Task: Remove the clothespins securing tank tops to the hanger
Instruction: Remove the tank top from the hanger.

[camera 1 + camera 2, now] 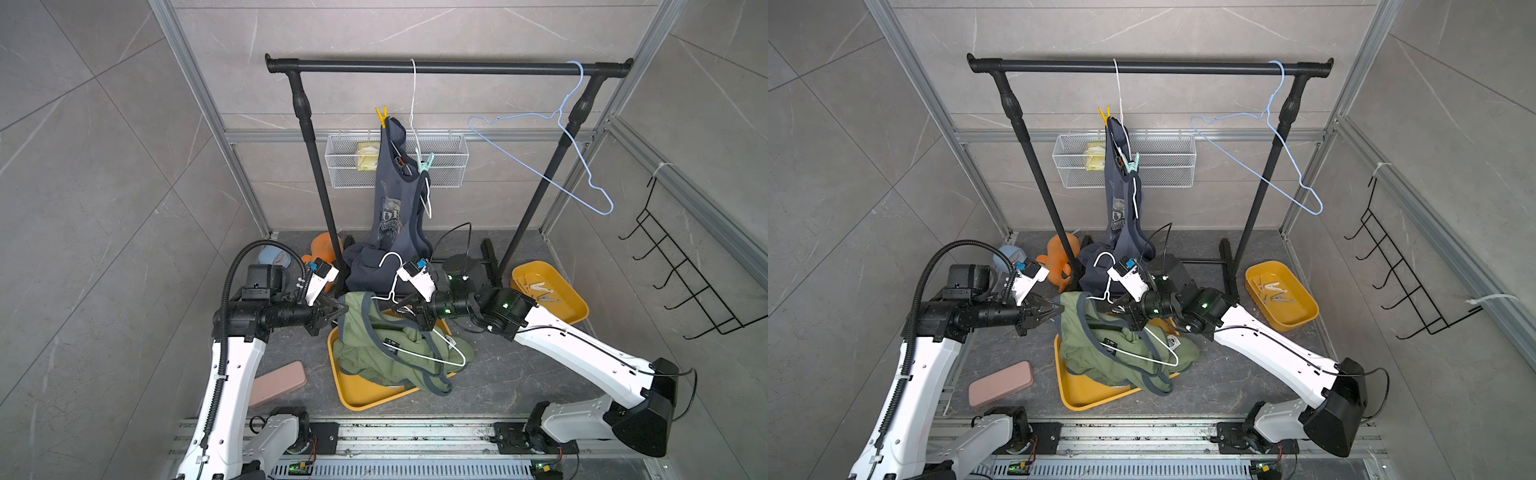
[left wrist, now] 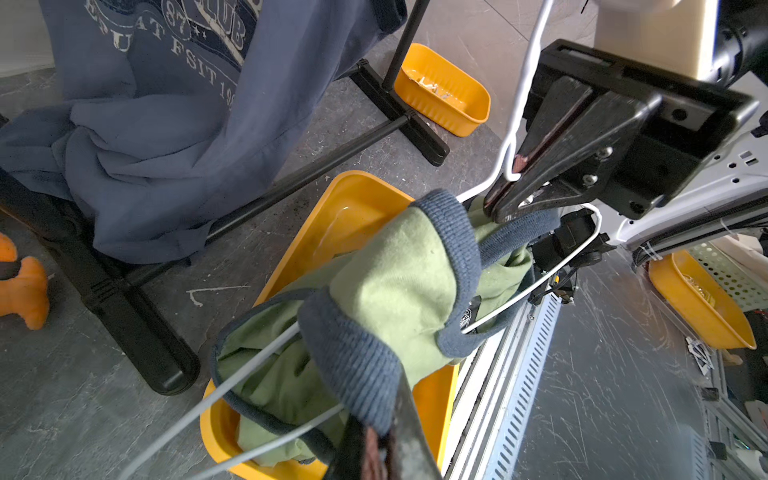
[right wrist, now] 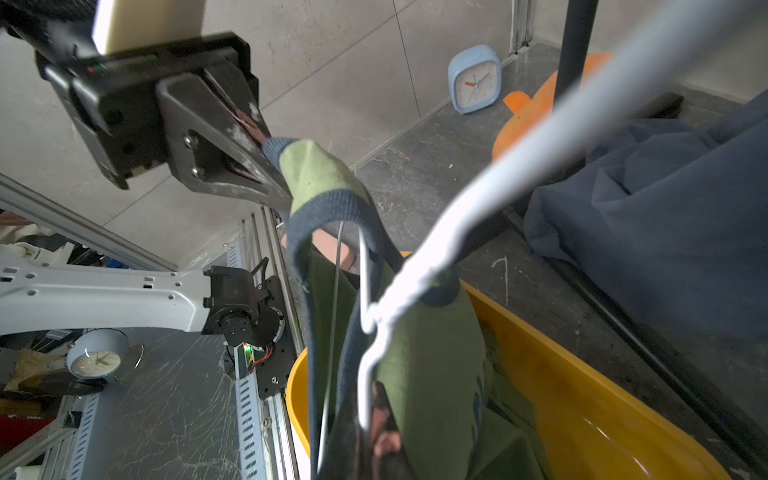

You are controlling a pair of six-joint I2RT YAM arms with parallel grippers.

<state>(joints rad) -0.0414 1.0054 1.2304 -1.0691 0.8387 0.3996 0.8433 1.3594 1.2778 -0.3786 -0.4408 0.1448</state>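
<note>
Left gripper: my jaws closed on the olive tank top, at its blue-grey shoulder trim.
Right gripper: closed on the neck of the white wire hanger.
Outstanding: yellow clothespin and mint clothespin. Both sit roughly upright on the hung slate-blue tank top, above and behind both jaws. I judge my right arm nearer.

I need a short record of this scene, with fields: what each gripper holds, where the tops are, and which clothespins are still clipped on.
left gripper: shut on the trim of an olive green tank top
right gripper: shut on the white hanger
olive green tank top: partly on that hanger, sagging into the yellow tray
slate blue tank top: hangs below the black rail
clipped on it: yellow clothespin, mint green clothespin
loose clothespins: in the small yellow bin
</note>
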